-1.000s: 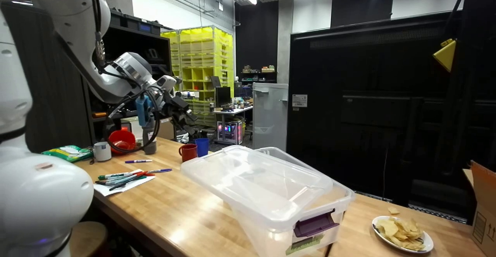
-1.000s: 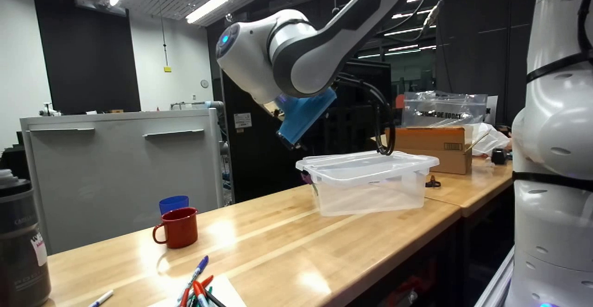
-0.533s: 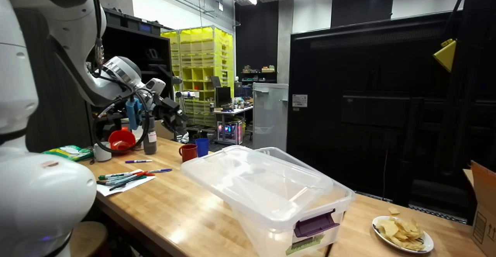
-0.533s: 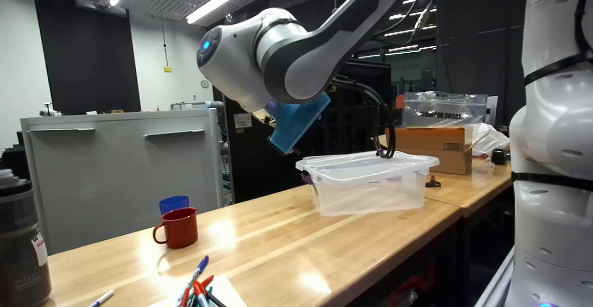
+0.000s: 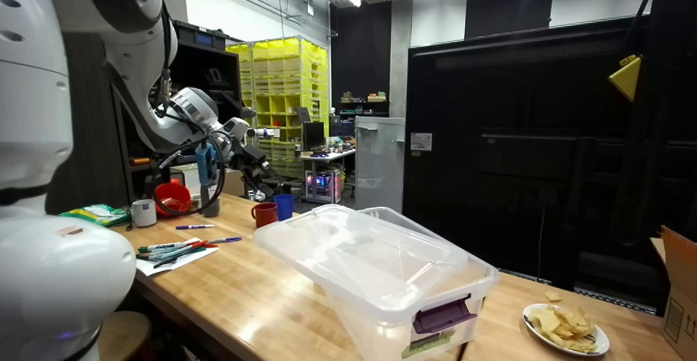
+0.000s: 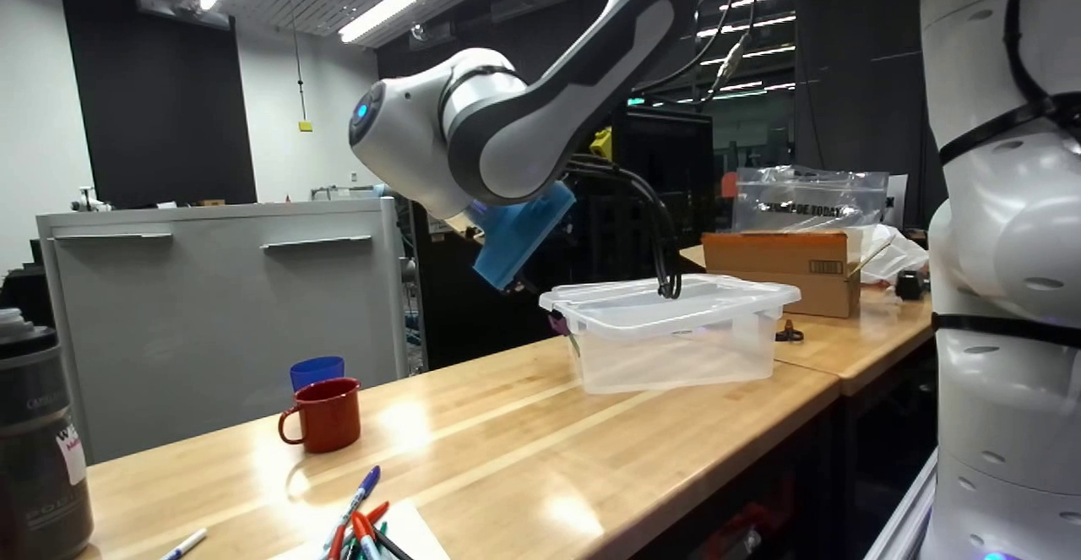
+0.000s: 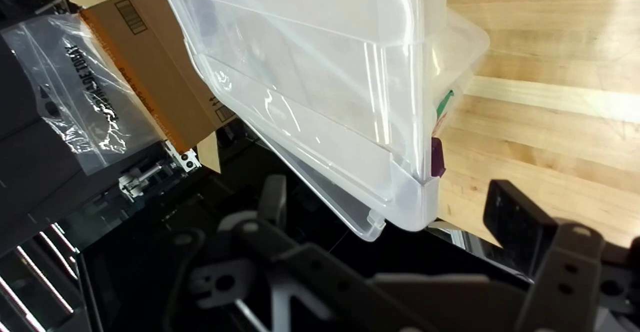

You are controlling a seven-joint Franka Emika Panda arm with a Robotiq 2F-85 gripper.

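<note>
Cropping the plastic bin [image 6: 676, 357] on the worktop [image 6: 507, 425] in the wrist view; hiding fingers [image 7: 520, 224], spread wide, mostly behind a blue part [image 6: 524, 235] in an exterior view; slanting downward, apart from the bin.

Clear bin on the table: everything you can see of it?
The bin is rectangular and translucent, apparently plastic, standing upright on the wooden table. Its lid lies askew on top, leaving part open. One end shows a purple latch above a grass-patterned label. The open gripper hangs apart from it.
</note>
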